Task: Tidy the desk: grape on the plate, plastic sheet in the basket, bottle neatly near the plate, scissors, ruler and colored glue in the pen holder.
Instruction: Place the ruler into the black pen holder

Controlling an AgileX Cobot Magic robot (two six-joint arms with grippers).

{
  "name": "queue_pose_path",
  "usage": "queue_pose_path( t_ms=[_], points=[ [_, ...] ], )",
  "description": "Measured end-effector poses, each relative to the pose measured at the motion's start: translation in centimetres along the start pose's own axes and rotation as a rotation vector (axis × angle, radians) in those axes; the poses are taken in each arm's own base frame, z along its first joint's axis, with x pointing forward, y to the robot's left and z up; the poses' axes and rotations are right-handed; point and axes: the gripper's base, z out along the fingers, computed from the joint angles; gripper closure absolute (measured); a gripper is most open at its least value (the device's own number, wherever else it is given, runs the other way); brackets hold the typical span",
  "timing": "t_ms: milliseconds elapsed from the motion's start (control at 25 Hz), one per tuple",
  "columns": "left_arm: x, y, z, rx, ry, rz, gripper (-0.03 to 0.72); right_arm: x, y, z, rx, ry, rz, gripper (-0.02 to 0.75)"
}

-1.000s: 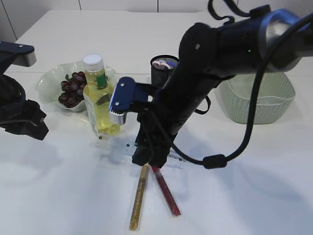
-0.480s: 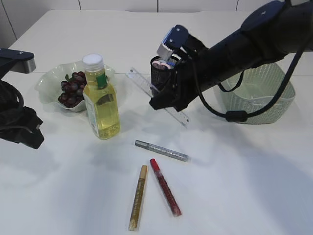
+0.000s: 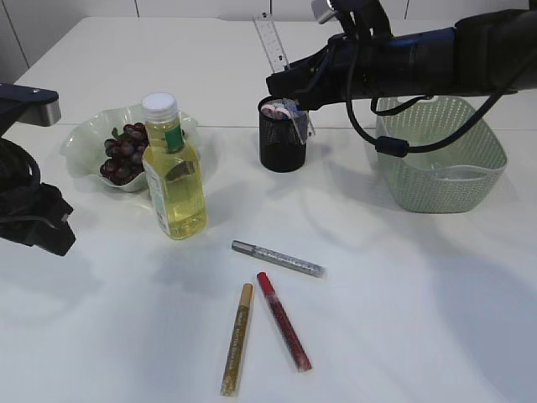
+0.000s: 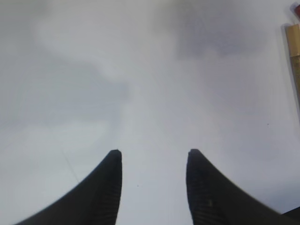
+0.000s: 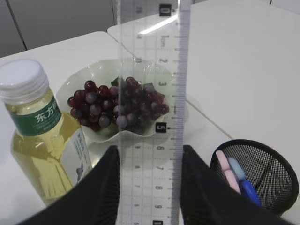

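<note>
My right gripper [image 3: 288, 84] [image 5: 149, 152] is shut on the clear ruler [image 3: 284, 67] [image 5: 151, 93] and holds it nearly upright, its lower end by the rim of the black mesh pen holder [image 3: 282, 143] [image 5: 262, 168]. Pink and blue handles [image 3: 281, 109] [image 5: 232, 174] stick out of the holder. Grapes [image 3: 122, 153] [image 5: 117, 103] lie on the pale green plate [image 3: 84, 138]. The bottle of yellow liquid [image 3: 174, 172] [image 5: 40, 131] stands next to the plate. Silver [image 3: 277, 259], red [image 3: 284, 321] and gold [image 3: 237, 337] glue pens lie on the table. My left gripper [image 3: 38, 220] [image 4: 153, 152] is open and empty over bare table.
A pale green woven basket [image 3: 440, 159] stands at the right, under my right arm. I cannot make out a plastic sheet. In the left wrist view the gold pen [image 4: 295, 51] shows at the right edge.
My right gripper has lifted the ruler off the table near the glue pens and carried it up and back over the pen holder. The left arm has stayed put.
</note>
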Motion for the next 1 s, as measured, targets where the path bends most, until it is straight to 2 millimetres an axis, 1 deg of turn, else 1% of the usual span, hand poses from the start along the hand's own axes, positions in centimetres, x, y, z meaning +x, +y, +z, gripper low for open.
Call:
queue_pose_path(
  t_ms=[120, 240, 360, 520, 600, 640, 840, 1000],
  points=[
    [0.0, 0.0, 0.0, 0.0, 0.002, 0.0, 0.357, 0.3, -0.6, 0.9, 0.009, -0.029, -0.003, 0.444],
    [0.0, 0.0, 0.0, 0.0, 0.002, 0.0, 0.357, 0.9, -1.7, 2.5, 0.014, -0.039, -0.008, 0.444],
    [0.0, 0.0, 0.0, 0.0, 0.003, 0.0, 0.357, 1.1, -3.0, 4.2, 0.021, -0.062, -0.023, 0.444],
    [0.0, 0.0, 0.0, 0.001, 0.005, 0.0, 0.357, 0.7, -4.6, 6.2, 0.035, -0.109, -0.058, 0.444],
    [0.0, 0.0, 0.0, 0.001, 0.005, 0.0, 0.357, 0.2, -5.3, 6.9, 0.044, -0.139, -0.08, 0.444],
    [0.0, 0.0, 0.0, 0.001, 0.005, 0.0, 0.357, 0.1, -5.6, 7.3, 0.046, -0.147, -0.085, 0.444],
    [0.0, 0.0, 0.0, 0.001, 0.005, 0.0, 0.357, -1.3, -6.9, 8.0, 0.096, -0.196, -0.121, 0.444],
    [0.2, 0.0, 0.0, 0.002, 0.025, 0.001, 0.357, -1.0, -7.6, 8.6, 0.128, -0.193, -0.124, 0.444]
  ],
)
